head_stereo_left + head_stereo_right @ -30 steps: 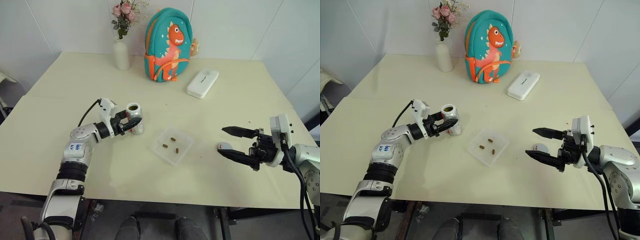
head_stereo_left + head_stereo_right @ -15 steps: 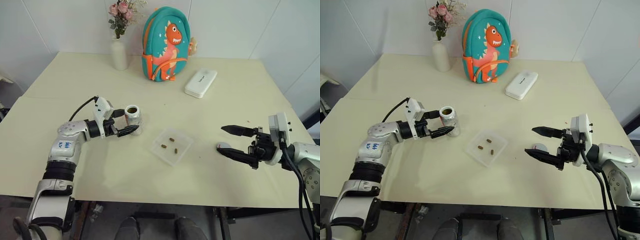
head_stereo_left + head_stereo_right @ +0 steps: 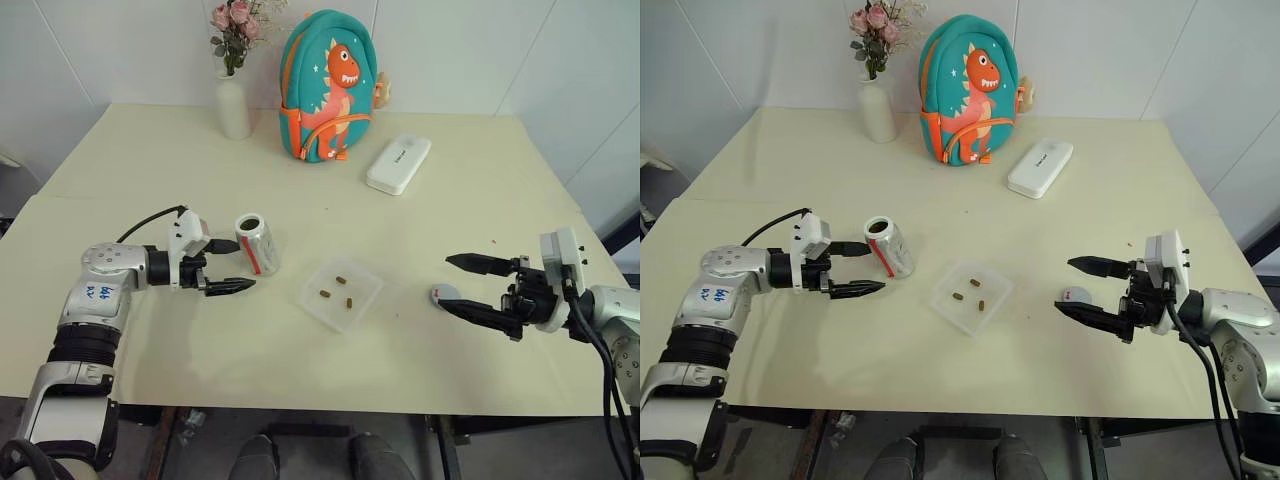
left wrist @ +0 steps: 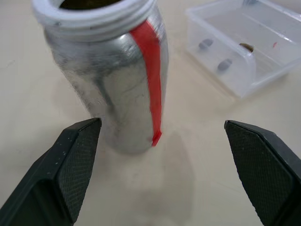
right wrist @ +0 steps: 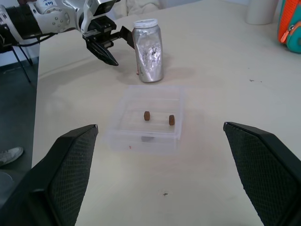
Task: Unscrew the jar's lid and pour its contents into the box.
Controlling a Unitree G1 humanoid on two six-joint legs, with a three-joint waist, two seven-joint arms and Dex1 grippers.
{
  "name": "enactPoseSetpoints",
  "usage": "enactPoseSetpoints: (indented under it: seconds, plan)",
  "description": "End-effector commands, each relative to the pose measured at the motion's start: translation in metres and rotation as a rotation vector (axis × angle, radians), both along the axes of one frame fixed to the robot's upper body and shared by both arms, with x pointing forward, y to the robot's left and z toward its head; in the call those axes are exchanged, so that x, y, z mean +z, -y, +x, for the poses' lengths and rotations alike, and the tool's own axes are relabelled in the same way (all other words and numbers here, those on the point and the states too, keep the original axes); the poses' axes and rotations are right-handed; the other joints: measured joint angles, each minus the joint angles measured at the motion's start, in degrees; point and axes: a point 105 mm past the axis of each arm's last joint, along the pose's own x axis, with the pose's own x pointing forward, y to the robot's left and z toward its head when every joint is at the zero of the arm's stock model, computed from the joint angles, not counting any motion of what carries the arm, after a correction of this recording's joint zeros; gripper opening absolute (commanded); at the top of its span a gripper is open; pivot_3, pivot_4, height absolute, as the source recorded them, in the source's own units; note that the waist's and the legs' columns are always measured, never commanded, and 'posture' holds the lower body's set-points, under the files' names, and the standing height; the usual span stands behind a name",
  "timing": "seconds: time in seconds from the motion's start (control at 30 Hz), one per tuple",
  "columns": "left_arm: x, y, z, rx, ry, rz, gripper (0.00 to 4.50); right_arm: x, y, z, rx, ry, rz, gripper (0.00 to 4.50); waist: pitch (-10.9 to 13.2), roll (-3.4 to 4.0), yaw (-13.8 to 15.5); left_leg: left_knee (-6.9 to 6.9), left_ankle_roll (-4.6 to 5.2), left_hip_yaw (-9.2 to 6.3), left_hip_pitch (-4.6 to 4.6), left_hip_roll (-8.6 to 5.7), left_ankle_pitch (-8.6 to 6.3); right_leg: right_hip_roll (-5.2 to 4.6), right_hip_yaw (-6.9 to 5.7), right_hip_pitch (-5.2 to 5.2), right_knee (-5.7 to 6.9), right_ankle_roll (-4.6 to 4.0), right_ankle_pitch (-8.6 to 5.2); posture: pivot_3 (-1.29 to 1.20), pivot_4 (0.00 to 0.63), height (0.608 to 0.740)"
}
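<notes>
The jar stands upright on the table with its mouth open and a red stripe down its side. My left gripper is open just to the jar's left, its fingers clear of it and holding nothing. In the left wrist view the jar stands ahead between the two pads. To the jar's right lies the clear box with three brown pieces of contents in it. The grey lid lies on the table beside the lower finger of my open right gripper.
A white vase with flowers, a teal dinosaur backpack and a white oblong case stand along the back of the table. The table's front edge runs close below both arms.
My left gripper has opened, let go of the jar and drawn back to the left. The jar stays standing on the table. My right gripper has not moved.
</notes>
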Motion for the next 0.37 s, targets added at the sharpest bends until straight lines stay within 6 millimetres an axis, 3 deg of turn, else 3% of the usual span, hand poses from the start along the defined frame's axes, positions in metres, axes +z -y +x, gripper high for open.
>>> enactPoseSetpoints:
  seconds: [0.03,0.23,0.37]
  plan:
    - [0.015,-0.009,0.004,0.004,0.064,0.022,4.47,0.012,0.005,0.001,-0.005,0.045,-0.016,4.50,0.00,0.00,0.03,-0.02,0.00,0.01,0.00,0.00,0.00,0.00,0.00,0.00,-0.01,0.00,0.00,0.00,0.150,0.740]
    - [0.027,-0.048,-0.026,-0.061,0.027,0.013,4.47,0.021,0.009,-0.002,-0.001,0.060,-0.031,4.50,0.00,0.00,-0.43,-0.37,-0.05,0.13,-0.03,0.08,-0.02,-0.01,0.00,-0.26,-0.02,-0.14,-0.08,0.00,0.150,0.740]
    - [0.052,-0.069,-0.044,-0.086,0.138,-0.090,4.47,0.024,0.022,-0.008,0.002,0.051,-0.059,4.50,0.00,0.00,-0.03,-0.50,-0.10,0.15,-0.12,0.11,-0.04,-0.02,-0.08,-0.52,0.20,-0.28,-0.31,0.00,0.150,0.740]
